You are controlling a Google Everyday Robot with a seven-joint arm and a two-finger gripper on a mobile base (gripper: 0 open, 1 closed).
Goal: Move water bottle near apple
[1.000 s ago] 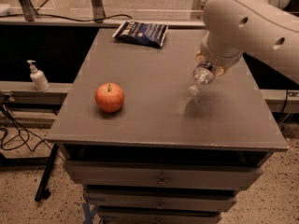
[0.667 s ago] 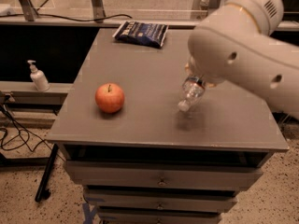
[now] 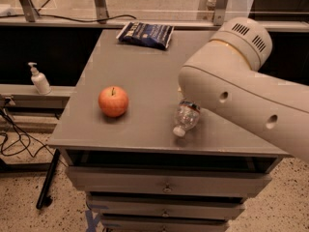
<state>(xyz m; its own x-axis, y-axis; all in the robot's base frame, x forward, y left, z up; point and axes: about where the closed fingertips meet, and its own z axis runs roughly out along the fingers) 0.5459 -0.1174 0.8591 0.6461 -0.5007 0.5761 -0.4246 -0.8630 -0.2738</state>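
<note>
The red-orange apple [image 3: 113, 101] stands on the left part of the grey cabinet top [image 3: 140, 66]. The clear ribbed water bottle [image 3: 185, 117] is to the right of the apple, a bottle's length away. It is tilted, with its white cap pointing down toward the front edge. Its upper end disappears behind the big white arm link [image 3: 231, 91]. My gripper is hidden behind that link, at the bottle's upper end. I cannot tell whether the bottle rests on the top or hangs just above it.
A dark blue snack bag [image 3: 146, 34] lies at the back of the cabinet top. A white pump dispenser bottle [image 3: 39, 79] stands on a low ledge to the left. Cables lie on the floor at the left. Drawers sit below the top.
The arm has swung left and toward the front with the water bottle, bringing it lower and closer to the apple. The apple has not moved.
</note>
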